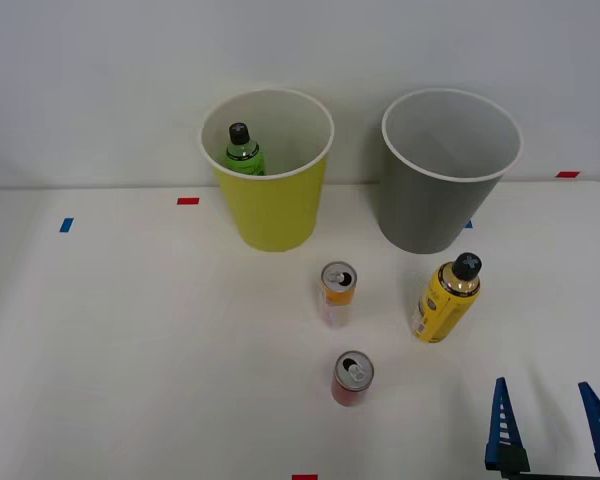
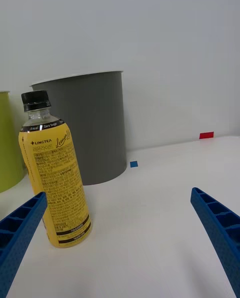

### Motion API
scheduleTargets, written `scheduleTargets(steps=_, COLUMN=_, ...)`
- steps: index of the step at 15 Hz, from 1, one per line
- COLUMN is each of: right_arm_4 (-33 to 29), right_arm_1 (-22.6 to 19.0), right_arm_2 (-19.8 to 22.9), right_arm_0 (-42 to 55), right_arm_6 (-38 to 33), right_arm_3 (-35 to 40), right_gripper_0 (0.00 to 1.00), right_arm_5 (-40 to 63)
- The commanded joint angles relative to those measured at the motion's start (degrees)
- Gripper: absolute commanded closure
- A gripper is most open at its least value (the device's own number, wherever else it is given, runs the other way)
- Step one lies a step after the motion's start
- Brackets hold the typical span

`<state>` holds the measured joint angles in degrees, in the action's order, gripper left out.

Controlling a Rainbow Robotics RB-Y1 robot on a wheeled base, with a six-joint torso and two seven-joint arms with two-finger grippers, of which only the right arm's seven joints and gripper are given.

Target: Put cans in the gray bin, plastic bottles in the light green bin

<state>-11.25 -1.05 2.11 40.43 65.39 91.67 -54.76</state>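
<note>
The right gripper [image 1: 550, 425] is wide open and holds nothing; it is low over the near right part of the table [image 1: 130, 350]. Just beyond it, a little to the left, the yellow bottle [image 1: 446, 299] stands upright, in front of the gray bin [image 1: 435, 205]. More to the left stand the orange can [image 1: 337, 293] and, nearer, the red can [image 1: 351, 378]. The green bottle [image 1: 243, 150] is already inside the light green bin [image 1: 273, 210] at the far side. So I judge one of four things is sorted; the yellow bottle and both cans remain.
</note>
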Motion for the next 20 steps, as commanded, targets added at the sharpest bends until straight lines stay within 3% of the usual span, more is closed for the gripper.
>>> scheduleTargets(steps=1, right_arm_4=0.0, right_arm_1=0.0, right_arm_2=0.0, right_arm_0=0.0, right_arm_6=0.0, right_arm_3=0.0, right_gripper_0=0.00, right_arm_5=0.0)
scheduleTargets(steps=20, right_arm_4=0.0, right_arm_1=0.0, right_arm_2=0.0, right_arm_0=0.0, right_arm_6=0.0, right_arm_3=0.0, right_gripper_0=0.00, right_arm_5=0.0)
